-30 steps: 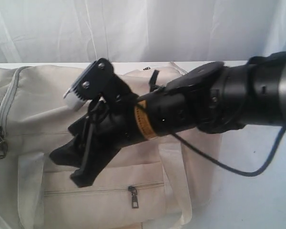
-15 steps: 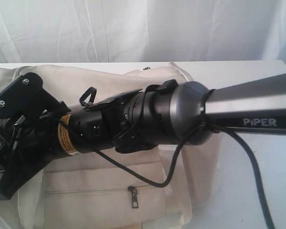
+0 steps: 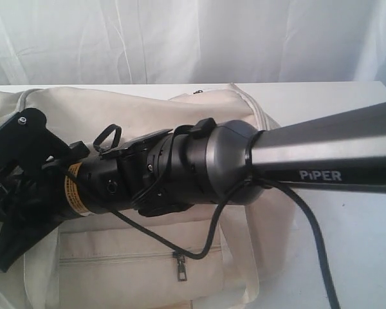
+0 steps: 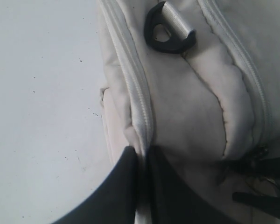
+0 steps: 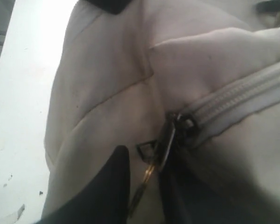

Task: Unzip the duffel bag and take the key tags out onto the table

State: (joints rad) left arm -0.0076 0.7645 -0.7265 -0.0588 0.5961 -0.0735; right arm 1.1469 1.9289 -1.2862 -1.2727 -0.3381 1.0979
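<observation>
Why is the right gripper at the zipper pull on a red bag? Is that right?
Not quite. The duffel bag is cream, not red; the right wrist view shows it. The right gripper is indeed at its metal zipper pull.

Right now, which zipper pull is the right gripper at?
The end-zipper pull, between the fingers of the right gripper; the front pocket pull hangs free.

Soft, diffuse light fills the exterior view, and the curtain (image 3: 180, 38) glows bright at 12 o'clock. The arm (image 3: 212, 161), close to the lens, is slightly blurred and shades the duffel bag (image 3: 116, 277) toward 7 o'clock. Both wrist views are dim and soft-focused, though the table (image 5: 23, 93) glares white.
</observation>
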